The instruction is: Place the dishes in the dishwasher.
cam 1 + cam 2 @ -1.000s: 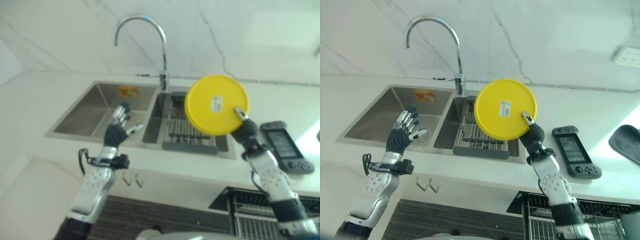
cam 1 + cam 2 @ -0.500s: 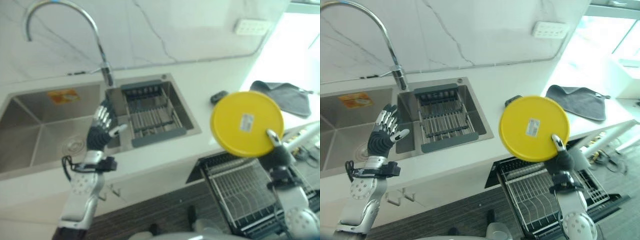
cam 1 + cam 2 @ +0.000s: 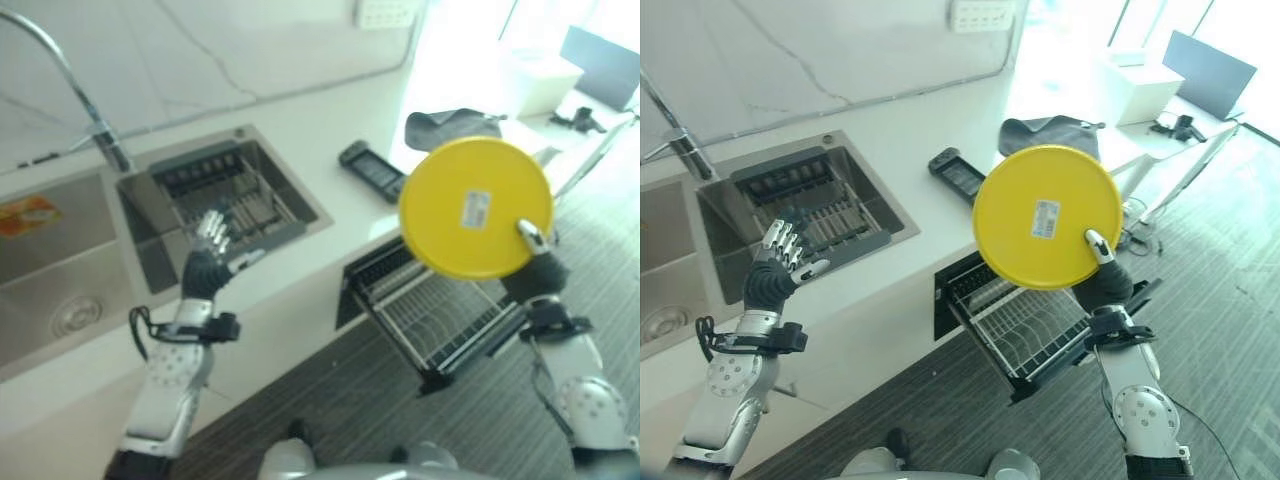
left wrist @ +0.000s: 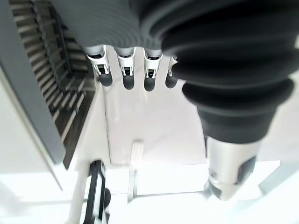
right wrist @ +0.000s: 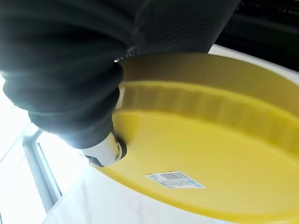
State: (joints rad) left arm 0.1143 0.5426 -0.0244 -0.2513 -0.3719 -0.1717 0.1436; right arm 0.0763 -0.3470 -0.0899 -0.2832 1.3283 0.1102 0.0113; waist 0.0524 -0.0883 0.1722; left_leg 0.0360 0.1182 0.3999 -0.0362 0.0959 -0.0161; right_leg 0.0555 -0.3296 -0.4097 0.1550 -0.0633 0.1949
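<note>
Worktop [image 3: 890, 180] edge w/ dishwasher rack [image 3: 1025, 325] pulled out below. Yellow plate [image 3: 1045, 232] is upright above rack, pinched at rim by right hand [image 3: 1102, 270] fingers; lower edge-first between tines. Left hand [image 3: 775, 268] fingers spread, idle

One yellow round plate [image 3: 1047, 217] sits right of centre in the right eye view, held up on edge with its underside toward the camera and a small white label near the middle of that face. It is pinched at its lower right rim by the right hand [image 3: 1104, 280], thumb pressed on the underside. The dishwasher [image 3: 1025, 320] lies directly below it at centre frame, its wire rack pulled out from under the counter edge.
</note>
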